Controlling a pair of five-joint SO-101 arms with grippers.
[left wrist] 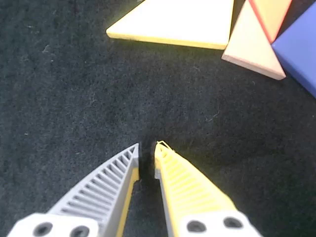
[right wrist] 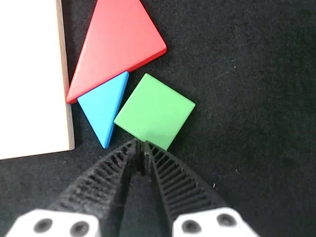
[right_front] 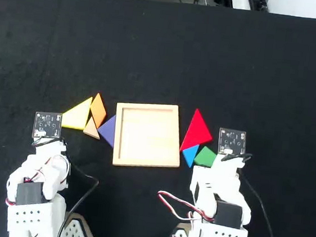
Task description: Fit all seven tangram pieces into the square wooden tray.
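The square wooden tray lies at the table's middle with nothing in it. To its left lie a yellow triangle, an orange piece, a tan triangle and a purple triangle. To its right lie a red triangle, a blue triangle and a green square. My left gripper is slightly open over bare cloth, short of the yellow triangle. My right gripper is shut, tips at the green square's near corner, holding nothing.
Black cloth covers the table, with wide open room beyond the pieces. Both arm bases stand at the near edge. The tray's edge borders the red triangle and blue triangle.
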